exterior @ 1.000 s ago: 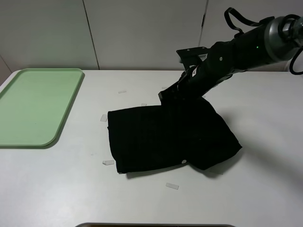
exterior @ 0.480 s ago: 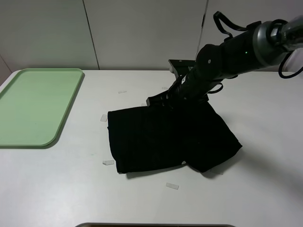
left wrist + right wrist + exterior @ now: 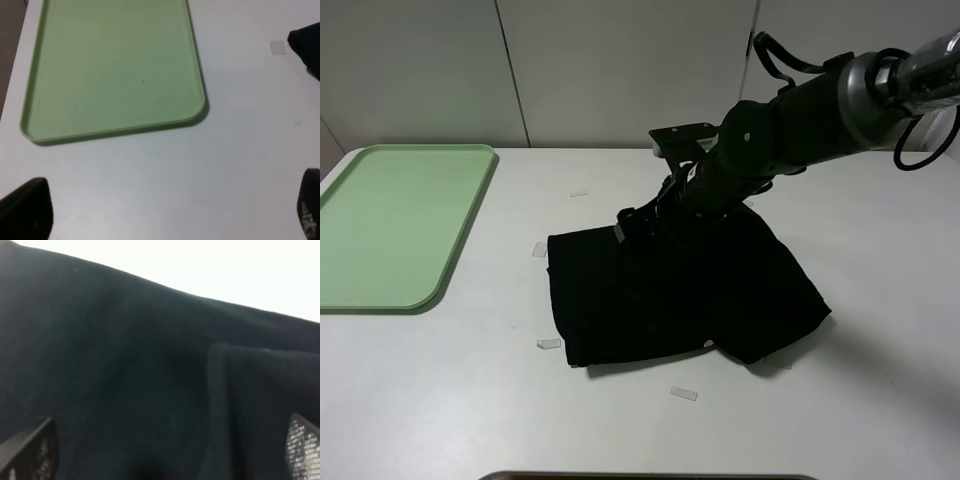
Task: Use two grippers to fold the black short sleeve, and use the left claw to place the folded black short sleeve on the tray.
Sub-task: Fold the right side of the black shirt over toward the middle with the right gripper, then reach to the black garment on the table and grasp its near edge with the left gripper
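Black short sleeve (image 3: 680, 295) beneath right gripper (image 3: 626, 224)

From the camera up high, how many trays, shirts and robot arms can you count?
Trays: 1, the green tray
Shirts: 1, the black shirt
Robot arms: 1, the right arm
Total: 3

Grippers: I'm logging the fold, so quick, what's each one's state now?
Left gripper: open, empty.
Right gripper: open over the shirt, gripping nothing.
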Robot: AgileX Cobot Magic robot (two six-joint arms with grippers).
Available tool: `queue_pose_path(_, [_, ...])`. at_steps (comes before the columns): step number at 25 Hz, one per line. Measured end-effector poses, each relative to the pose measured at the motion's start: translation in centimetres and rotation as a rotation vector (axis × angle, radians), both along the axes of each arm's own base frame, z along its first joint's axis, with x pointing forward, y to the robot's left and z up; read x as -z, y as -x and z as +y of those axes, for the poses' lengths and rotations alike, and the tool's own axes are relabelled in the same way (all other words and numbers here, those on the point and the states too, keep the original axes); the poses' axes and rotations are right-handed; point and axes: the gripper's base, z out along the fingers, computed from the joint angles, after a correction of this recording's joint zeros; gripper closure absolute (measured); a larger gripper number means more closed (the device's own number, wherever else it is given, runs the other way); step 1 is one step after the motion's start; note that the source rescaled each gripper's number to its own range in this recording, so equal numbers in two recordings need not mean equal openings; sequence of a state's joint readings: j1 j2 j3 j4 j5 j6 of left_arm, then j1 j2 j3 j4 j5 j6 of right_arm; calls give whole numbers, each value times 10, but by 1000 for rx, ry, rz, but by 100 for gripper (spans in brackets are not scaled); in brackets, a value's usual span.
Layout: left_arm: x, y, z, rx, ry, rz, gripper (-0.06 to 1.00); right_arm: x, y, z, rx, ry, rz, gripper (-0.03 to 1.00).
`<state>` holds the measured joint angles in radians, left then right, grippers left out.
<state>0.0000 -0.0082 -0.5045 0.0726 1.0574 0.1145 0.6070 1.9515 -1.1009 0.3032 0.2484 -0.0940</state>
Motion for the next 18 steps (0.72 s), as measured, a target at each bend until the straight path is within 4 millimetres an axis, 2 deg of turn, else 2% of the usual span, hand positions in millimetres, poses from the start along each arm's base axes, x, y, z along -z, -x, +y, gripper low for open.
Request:
queue_pose_path(7, [0, 0, 0, 0, 0, 0, -3, -30, 4, -2, -60, 7, -78, -3])
queue_pose_path(10, [0, 0, 0, 0, 0, 0, -3, -53, 2, -12, -104, 39, -168, -3])
queue_pose_path(12, [0, 0, 0, 0, 0, 0, -3, -72, -3, -26, -105, 60, -239, -3])
queue_pose_path(13, [0, 0, 0, 0, 0, 0, -3, -72, -3, -26, -105, 60, -239, -3])
queue_pose_path(14, [0, 0, 0, 0, 0, 0, -3, -83, -5, -35, -96, 64, -275, -3])
queue_pose_path(15, [0, 0, 0, 0, 0, 0, -3, -105, -10, -58, -50, 71, -339, -3])
queue_pose_path(18, [0, 0, 0, 0, 0, 0, -3, -138, -13, -100, 49, 85, -416, -3])
